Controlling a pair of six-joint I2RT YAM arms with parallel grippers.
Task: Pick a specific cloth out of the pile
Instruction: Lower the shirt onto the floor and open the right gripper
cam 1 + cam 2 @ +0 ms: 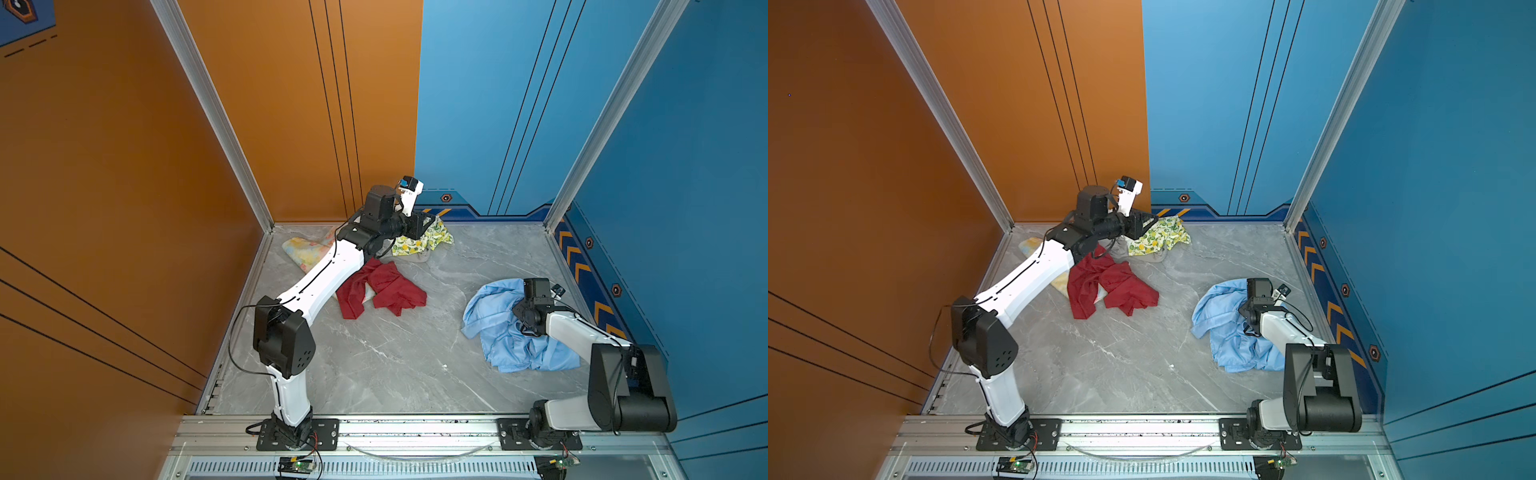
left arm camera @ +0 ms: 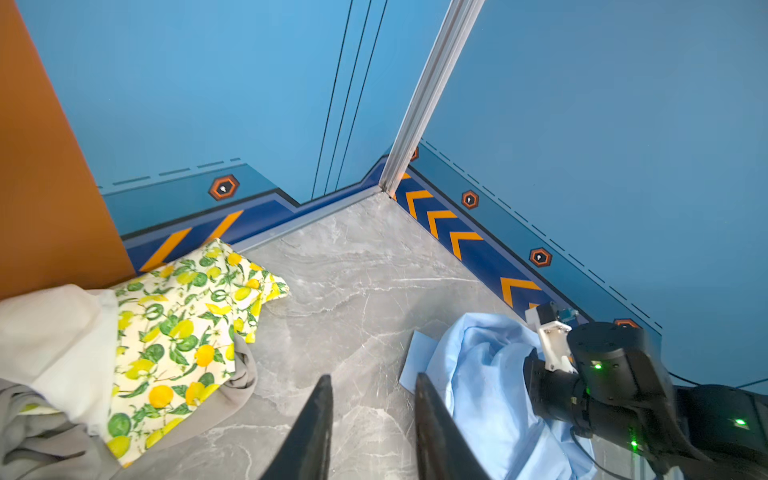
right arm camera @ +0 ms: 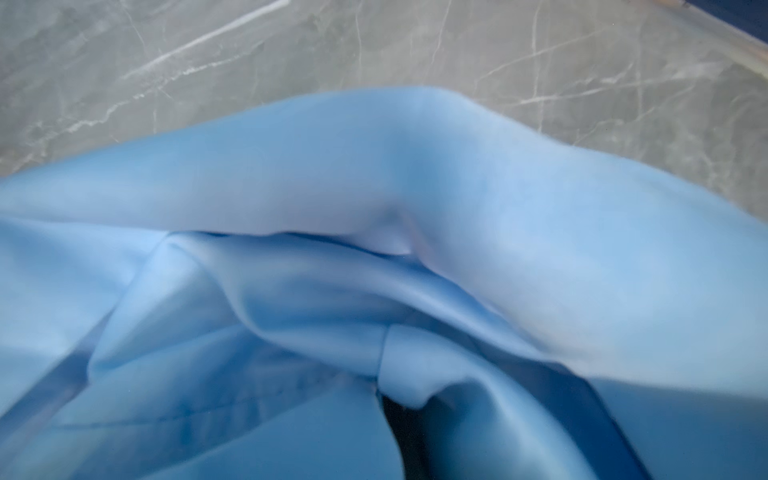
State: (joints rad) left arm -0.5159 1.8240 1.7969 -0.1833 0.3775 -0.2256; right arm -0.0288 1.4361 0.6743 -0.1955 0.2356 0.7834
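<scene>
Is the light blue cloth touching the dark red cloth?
Apart. Both top views show bare grey table between the light blue cloth and the dark red cloth.

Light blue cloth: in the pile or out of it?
Out: the light blue cloth lies crumpled alone at right, apart from the pile.

**Legend.** No words, numbers or brand names can be read in any view. There are signs only. Orange chevrons (image 2: 441, 215) run along the dark-blue band (image 2: 266, 212) at the foot of the blue wall (image 2: 208, 83). Above the band sit orange-rimmed hexagon badges (image 2: 223, 188), each with a white mark too small to identify. A larger hexagon emblem (image 1: 18, 10) stands on a blue panel (image 1: 41, 25) in a top view.
</scene>
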